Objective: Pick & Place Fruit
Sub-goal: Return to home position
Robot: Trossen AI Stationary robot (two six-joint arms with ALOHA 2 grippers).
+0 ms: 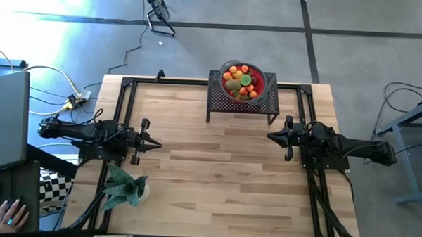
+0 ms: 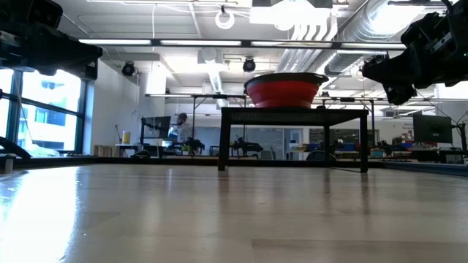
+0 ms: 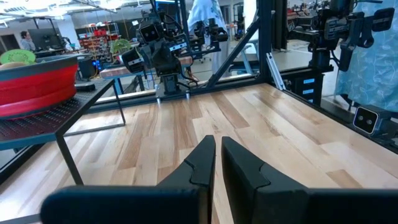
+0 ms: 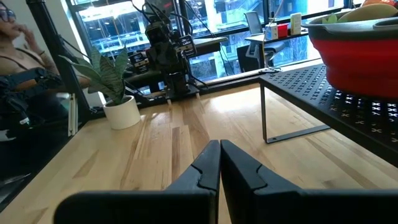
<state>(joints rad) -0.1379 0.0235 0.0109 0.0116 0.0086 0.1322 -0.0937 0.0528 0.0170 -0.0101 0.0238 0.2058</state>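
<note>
From above, I see the small toy fruits, orange, yellow and green, heaped in a round red bowl with a grey rim. It stands on a black perforated metal shelf at the far edge of the pale wooden table. My left gripper and right gripper hang at opposite sides, the right one close to the shelf. A green leafy plant in a white pot stands near the left arm. At table height, I see the bowl sitting on top of the shelf, with both arms high at the picture's edges. Through the left wrist camera, that gripper's fingers are pressed almost together, grasping nothing. Through the right wrist camera, its fingers are likewise clenched and empty, and the plant shows across the table.
</note>
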